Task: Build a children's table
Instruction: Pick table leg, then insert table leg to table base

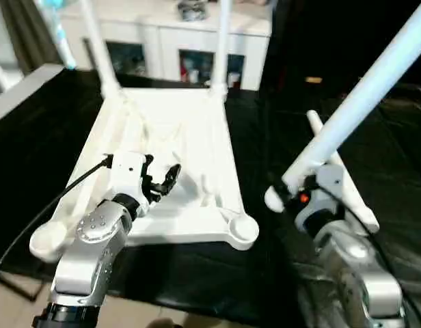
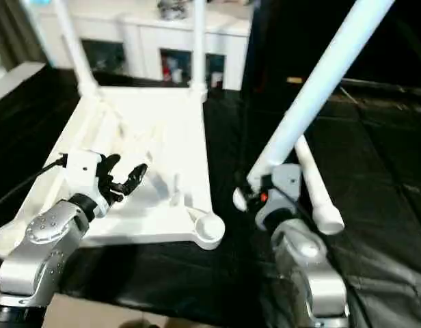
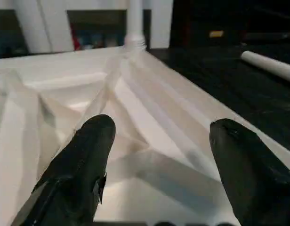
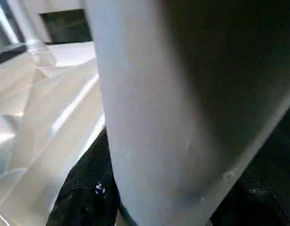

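so from my head cameras, the job was about half done: the tabletop (image 1: 176, 157) lay underside up on the black table (image 1: 33, 137), with two legs (image 1: 221, 41) standing in its far corner sockets. both near sockets, the right one (image 1: 243, 229) included, were bare cups with nothing in them. my right gripper (image 1: 299, 188) was clamped around the third leg (image 1: 361, 102), holding it slanted up and to the right, just right of the tabletop's near right corner. the fourth leg (image 2: 313, 184) lay flat on the black table behind it. my left gripper (image 1: 159, 181) hovered over the ribbed underside, fingers spread wide and empty.

through my left wrist, both black fingers (image 3: 84, 160) stood well apart above the white ribs (image 3: 149, 155), gripping nothing, with a standing leg (image 3: 134, 23) at the far corner.

through my right wrist, the held leg (image 4: 149, 113) crossed close in front, a black finger (image 4: 88, 188) pressed against it. by my reckoning, two legs were left to seat.
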{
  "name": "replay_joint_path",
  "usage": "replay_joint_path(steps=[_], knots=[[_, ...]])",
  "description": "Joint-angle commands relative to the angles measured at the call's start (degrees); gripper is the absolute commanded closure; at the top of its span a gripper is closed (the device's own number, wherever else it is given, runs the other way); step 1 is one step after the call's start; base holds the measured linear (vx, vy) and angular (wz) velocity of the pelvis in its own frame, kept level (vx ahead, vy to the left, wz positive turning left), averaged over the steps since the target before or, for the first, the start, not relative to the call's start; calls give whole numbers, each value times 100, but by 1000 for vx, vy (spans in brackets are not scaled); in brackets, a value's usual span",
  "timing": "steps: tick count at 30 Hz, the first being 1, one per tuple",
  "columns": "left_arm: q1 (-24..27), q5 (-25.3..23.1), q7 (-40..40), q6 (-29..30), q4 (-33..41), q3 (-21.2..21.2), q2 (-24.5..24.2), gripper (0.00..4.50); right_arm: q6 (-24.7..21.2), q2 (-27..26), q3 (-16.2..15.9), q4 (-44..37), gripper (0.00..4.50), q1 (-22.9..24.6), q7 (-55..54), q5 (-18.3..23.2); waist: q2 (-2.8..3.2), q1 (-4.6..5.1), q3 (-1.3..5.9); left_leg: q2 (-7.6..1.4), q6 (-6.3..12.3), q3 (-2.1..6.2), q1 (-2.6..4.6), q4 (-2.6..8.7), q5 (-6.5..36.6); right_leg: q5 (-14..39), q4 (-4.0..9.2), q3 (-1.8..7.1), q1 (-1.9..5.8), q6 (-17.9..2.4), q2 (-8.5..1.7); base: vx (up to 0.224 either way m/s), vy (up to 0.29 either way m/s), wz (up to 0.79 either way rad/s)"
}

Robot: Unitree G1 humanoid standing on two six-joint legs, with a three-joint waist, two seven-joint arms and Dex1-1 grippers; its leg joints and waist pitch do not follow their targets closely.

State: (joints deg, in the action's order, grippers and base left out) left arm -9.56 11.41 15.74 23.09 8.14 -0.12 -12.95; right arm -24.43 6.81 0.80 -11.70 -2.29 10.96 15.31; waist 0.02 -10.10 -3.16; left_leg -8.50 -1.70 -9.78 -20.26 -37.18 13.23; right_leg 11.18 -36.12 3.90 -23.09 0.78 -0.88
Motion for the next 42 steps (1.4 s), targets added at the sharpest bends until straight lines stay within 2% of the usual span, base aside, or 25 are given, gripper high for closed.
replay_joint_path(steps=[1,2,3,4,5,6,7,8,9,10,11,12,13,14,15,17,18,20,21,22,23,27,31,38,42], knots=[[-55,-198,-140,-43,112,22,-100,90,71,-9,0,-108,257,-52,-3,-7,-128,-146,254,-112,-61,400,-256,-197,900,3765,983,1308,449,-583,-1041,8,170,-65],[-57,-339,-199,-147,94,-21,-156,90,106,7,4,-79,257,-56,1,-31,-66,-65,254,-48,-189,446,-167,121,698,3297,853,1123,316,-614,-484,-2,228,-63],[-51,-410,-233,-186,77,-46,-176,90,117,-5,29,-51,257,-60,28,8,45,0,302,-87,-279,365,28,381,608,2836,752,879,99,-460,-134,-2,228,-63],[-49,-420,-239,-190,74,-50,-178,90,118,-10,36,-45,257,-61,36,22,13,111,295,-199,169,549,-12,695,609,1887,400,346,36,-511,10,-18,237,-33],[-35,-443,-283,-198,63,-43,-154,90,150,-25,59,-31,257,-67,96,88,249,417,472,-415,79,717,219,651,105,278,-115,-197,-176,-536,-10,-17,223,3],[-33,-413,-299,-191,63,-17,-122,90,145,-20,62,-43,257,-69,103,97,292,471,447,-539,-309,817,133,722,-48,-47,-124,-282,-84,-525,-78,-27,305,8],[-35,-353,-293,-213,91,29,-70,90,131,-8,75,-71,257,-81,95,90,309,545,446,-799,-780,945,210,776,-480,-75,-139,-416,-96,-427,-171,-16,193,10],[-35,-347,-290,-217,96,33,-65,90,129,-7,77,-74,257,-82,93,88,323,607,469,-1047,-676,1134,265,805,-1310,385,-304,-516,-156,-229,-234,-29,118,7],[-60,-305,-319,-128,104,65,-33,90,176,4,102,-86,257,-87,151,124,333,595,505,-1105,-473,1166,309,744,-1791,548,-362,-545,-211,-131,-277,0,0,0],[-75,-289,-296,-56,107,44,-31,90,231,26,116,-90,257,-88,201,135,291,591,514,-1104,179,1104,231,684,-2326,655,-409,-544,-174,-17,-342,-43,51,5],[-83,-313,-270,-73,106,11,-47,90,282,42,133,-89,257,-85,230,140,239,565,526,-890,900,973,144,586,-2499,372,-251,-474,-97,-80,-442,-68,2,1],[-88,-319,-252,-86,104,-5,-50,90,358,98,127,-75,257,-87,233,62,172,525,517,-708,1113,850,31,484,-2342,94,-39,-375,-7,-147,-545,-68,2,1],[-89,-324,-245,-97,102,-12,-49,90,412,139,119,-64,257,-88,232,4,-5,476,506,-266,953,526,-182,319,-1407,-439,255,-251,178,-512,-791,-96,-46,-5],[-99,-374,-238,-75,89,-46,-85,90,429,225,89,-34,257,-101,281,-57,-130,316,488,-101,637,358,-334,299,-526,-536,382,-150,381,-405,-1130,-121,-78,-3],[-106,-423,-232,-90,72,-84,-122,90,412,267,82,-20,257,-109,349,-55,-131,272,381,-185,451,354,-259,389,166,404,544,-168,300,-376,-1106,-178,-116,-5],[-122,-408,-45,-148,38,-173,-222,90,350,358,133,-71,257,-135,530,45,1,293,308,-308,158,363,-162,584,1041,2372,631,-317,233,-533,-893,-117,-72,-3],[-127,-407,28,-167,34,-207,-262,90,333,376,152,-81,257,-144,550,63,10,324,282,-347,72,369,-132,632,1418,2830,661,-334,186,-525,-845,-52,-25,0],[-149,-372,395,-146,44,-335,-428,90,267,419,211,-116,257,-180,604,142,71,460,146,-397,-451,475,79,695,3209,4241,830,-474,46,-326,-819,-109,-27,-5],[-173,-366,651,-146,50,-439,-554,90,296,452,205,-116,257,-195,658,151,63,482,153,-395,-520,498,125,700,3463,4307,849,-526,66,-279,-816,-112,-15,-6],[-208,-361,904,-134,45,-549,-685,90,266,541,148,-121,257,-203,743,123,93,481,160,-408,-557,528,130,725,3606,4208,842,-552,112,-273,-827,-93,15,-9],[-240,-369,1100,-126,36,-646,-796,90,249,610,102,-116,257,-204,797,116,126,481,183,-464,-631,553,39,893,3649,3559,756,-544,283,-321,-834,-55,28,-10],[-474,-206,2376,78,-33,-1167,-1448,90,252,689,176,-5,257,-310,806,129,100,501,211,-432,-580,468,-40,925,2751,2807,705,-444,286,-579,-920,-14,7,-3],[-591,-161,2977,197,-71,-1416,-1806,90,531,649,298,171,257,-431,568,-123,194,525,219,-438,-646,448,9,915,2814,2659,681,-436,244,-736,-907,0,0,0],[-815,-8,3283,524,-245,-1482,-1846,90,487,820,228,211,257,-434,805,-75,188,466,211,-438,-471,349,110,841,2540,2740,729,-399,181,-847,-914,0,0,0],[-928,-28,3246,560,-439,-1525,-1722,90,775,721,221,273,257,-462,717,-168,188,482,214,-452,-480,359,71,871,2504,2718,702,-421,226,-833,-914,0,0,0]])
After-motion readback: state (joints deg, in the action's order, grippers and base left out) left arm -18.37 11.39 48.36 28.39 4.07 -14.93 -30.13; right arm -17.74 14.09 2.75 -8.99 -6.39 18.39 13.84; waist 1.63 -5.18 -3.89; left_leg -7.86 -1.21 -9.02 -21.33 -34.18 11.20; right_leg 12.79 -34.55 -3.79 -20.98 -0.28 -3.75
